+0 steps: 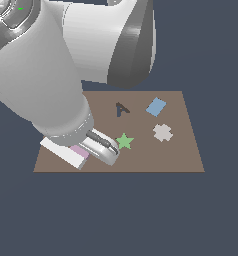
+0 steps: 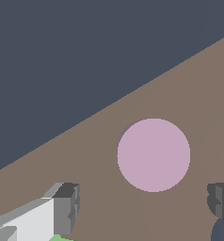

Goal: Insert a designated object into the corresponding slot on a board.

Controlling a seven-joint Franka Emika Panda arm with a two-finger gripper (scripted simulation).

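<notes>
End effector [image 2: 142,207] fingers spread apart over lilac disc [image 2: 153,155] lying flat on brown board [image 1: 186,150]

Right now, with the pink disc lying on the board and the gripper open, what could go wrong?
1. The disc may be not fully seated: a thin dark sliver shows at one edge, so it might sit proud.
2. The fingers stand close by; the gripper could nudge the disc when lifting.
3. The green star lies near the gripper.
</notes>
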